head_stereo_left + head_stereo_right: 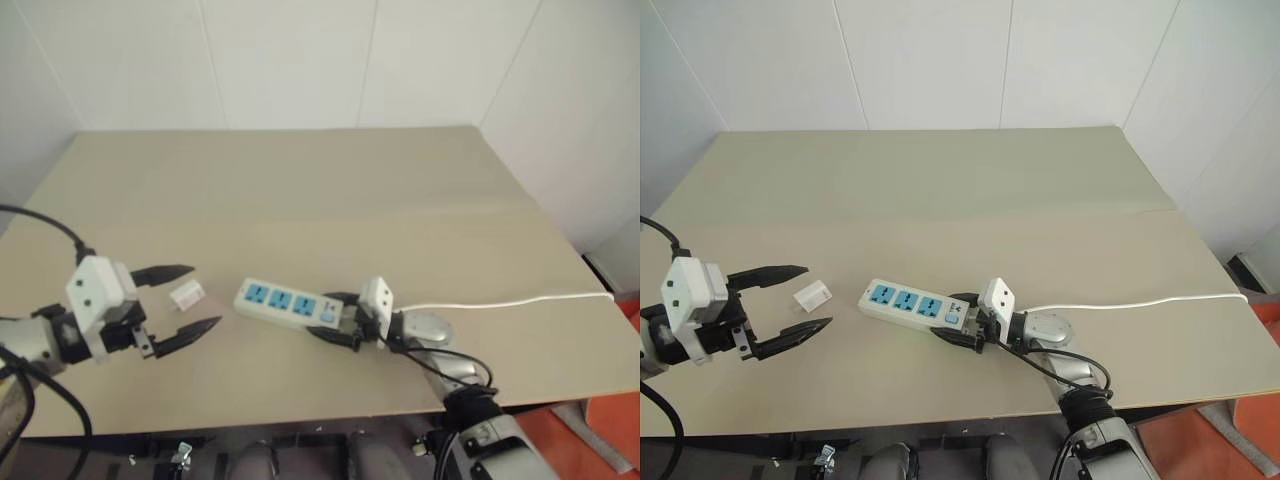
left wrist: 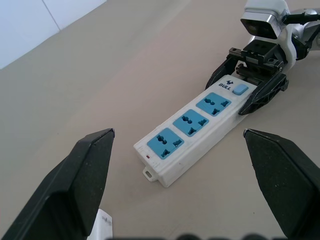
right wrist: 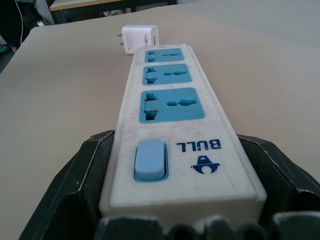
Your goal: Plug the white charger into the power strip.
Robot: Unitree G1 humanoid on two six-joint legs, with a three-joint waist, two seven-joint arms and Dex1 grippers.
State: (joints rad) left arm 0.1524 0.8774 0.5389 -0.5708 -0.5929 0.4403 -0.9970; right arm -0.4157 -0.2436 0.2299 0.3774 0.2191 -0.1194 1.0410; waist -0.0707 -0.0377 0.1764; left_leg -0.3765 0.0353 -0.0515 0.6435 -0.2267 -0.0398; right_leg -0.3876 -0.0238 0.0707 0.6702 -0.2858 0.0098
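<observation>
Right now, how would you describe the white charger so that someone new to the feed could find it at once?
Start from the tan table and find the power strip with its three blue socket faces near the front edge. Just off the strip's free end, away from its cord, between the spread fingers of the left claw, lies the white charger. It is a small plain white cube, far shorter than the strip, with no blue on it.

A pale beige table (image 1: pixel 330 180) with a matte top carries everything; a faint seam runs across it from side to side; on the near part lies the power strip (image 1: pixel 285 304), long and white with three blue socket faces and a blue switch at its right end, set slightly aslant; its white cord (image 1: pixel 520 301) trails rightward to the table's edge; just left of the strip, apart from it, lies the white charger (image 1: pixel 187 294).
</observation>
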